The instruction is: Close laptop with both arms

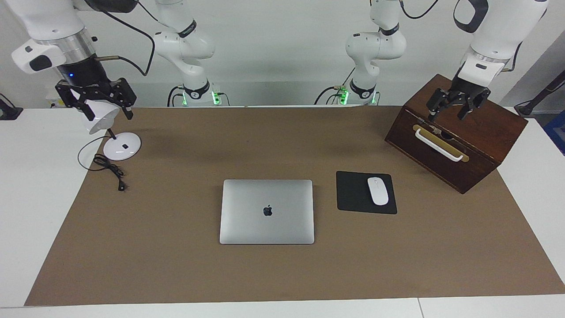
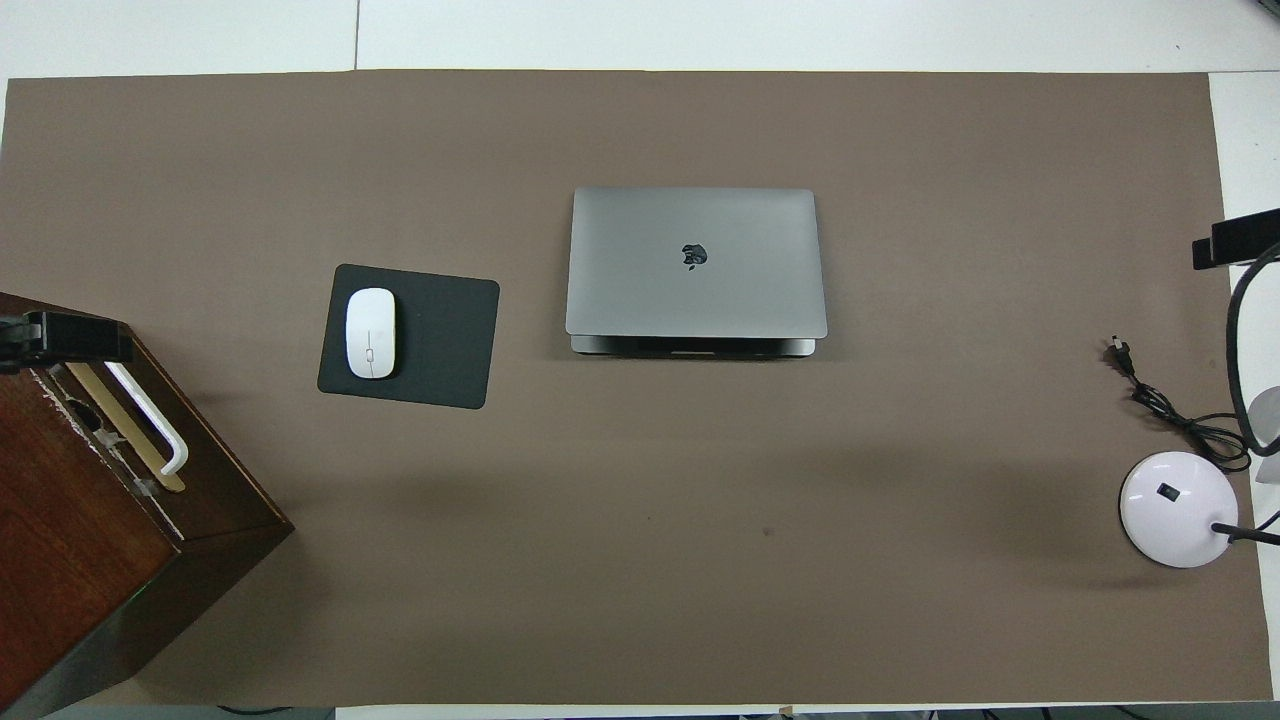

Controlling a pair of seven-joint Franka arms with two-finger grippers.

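Note:
The grey laptop point(image 1: 266, 211) lies on the brown mat in the middle of the table, its lid down flat and the dark apple logo facing up. In the overhead view a thin strip of the laptop point(image 2: 695, 262) base shows under the lid's edge nearest the robots. My left gripper point(image 1: 446, 115) hangs open over the wooden box, well away from the laptop. My right gripper point(image 1: 109, 115) hangs open over the white lamp's head at the right arm's end. Neither gripper touches the laptop. Only the tips of the left gripper point(image 2: 60, 338) and right gripper point(image 2: 1235, 240) show in the overhead view.
A black mousepad point(image 1: 353, 194) with a white mouse point(image 1: 378, 191) lies beside the laptop toward the left arm's end. A dark wooden box point(image 1: 459, 145) with a white handle stands under the left gripper. A white desk lamp point(image 1: 122, 146) and its black cord point(image 1: 110, 170) sit at the right arm's end.

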